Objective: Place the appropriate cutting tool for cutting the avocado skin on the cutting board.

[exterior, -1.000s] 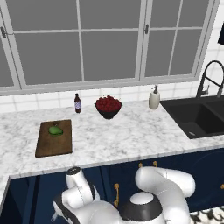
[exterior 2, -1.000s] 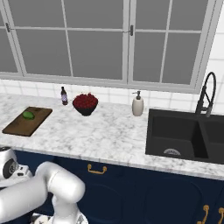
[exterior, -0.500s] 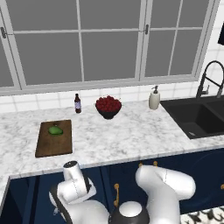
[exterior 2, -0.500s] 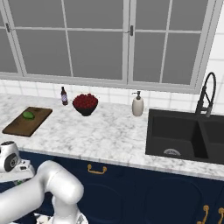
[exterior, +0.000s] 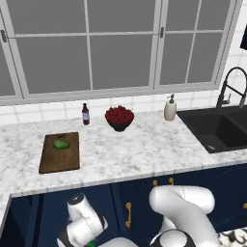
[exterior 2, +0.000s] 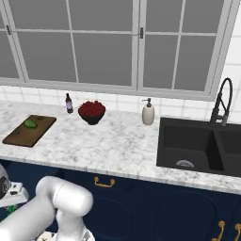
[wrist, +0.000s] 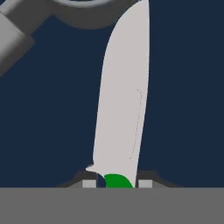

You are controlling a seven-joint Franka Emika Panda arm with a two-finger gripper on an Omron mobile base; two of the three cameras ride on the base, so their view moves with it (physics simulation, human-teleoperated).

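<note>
A white marbled table runs under a wide grey-paned window, with white tile behind it and dark navy cabinet fronts with brass handles below. At the right end a black sink is sunk into the top, a dark curved faucet rising behind it. Along the back stand a small dark bottle, a dark bowl of red fruit and a pale soap dispenser. Toward the left lies the cutting board, flat and dark brown, with the avocado resting on its far half. The white arm is folded low in front of the cabinets, below the table edge and well apart from the board. In the hand view the gripper is clenched on the knife: the green handle sits between the two fingertips, and the pale blade points straight away from the hand against the navy cabinet front, with a grey curved part of the arm beyond its tip.
</note>
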